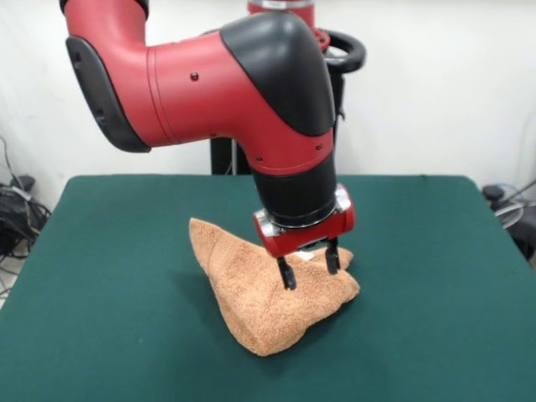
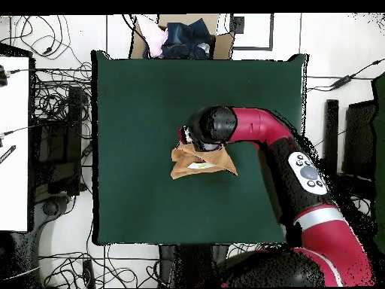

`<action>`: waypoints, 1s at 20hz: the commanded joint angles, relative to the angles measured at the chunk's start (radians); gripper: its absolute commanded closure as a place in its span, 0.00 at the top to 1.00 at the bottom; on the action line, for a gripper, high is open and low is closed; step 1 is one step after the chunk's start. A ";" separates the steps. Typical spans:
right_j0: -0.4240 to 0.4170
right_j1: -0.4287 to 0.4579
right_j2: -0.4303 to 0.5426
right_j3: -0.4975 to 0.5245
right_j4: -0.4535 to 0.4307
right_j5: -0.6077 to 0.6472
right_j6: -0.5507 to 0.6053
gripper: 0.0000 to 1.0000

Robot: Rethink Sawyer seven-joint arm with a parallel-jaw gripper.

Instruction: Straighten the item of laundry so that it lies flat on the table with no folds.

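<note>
Near the middle of the green surface [image 1: 100, 276], 1 orange-tan towel [image 1: 260, 310] lies bunched in a folded heap. Over it, 1 end effector [image 1: 309, 270] hangs with its 2 fingers spread; whether the tips touch the cloth cannot be told. Closing here may pinch several layers together, so lifting would drag the whole heap without opening any fold.

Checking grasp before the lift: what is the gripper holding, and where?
Nothing: the gripper has its fingers spread over the towel. Whether the tips touch its upper folds cannot be told.
</note>
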State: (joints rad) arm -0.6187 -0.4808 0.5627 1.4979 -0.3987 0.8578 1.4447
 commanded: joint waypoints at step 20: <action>-0.056 -0.011 0.017 0.243 -0.116 -0.215 -0.060 1.00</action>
State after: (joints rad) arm -0.6512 -0.4802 0.5627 1.6311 -0.4516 0.6938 1.4447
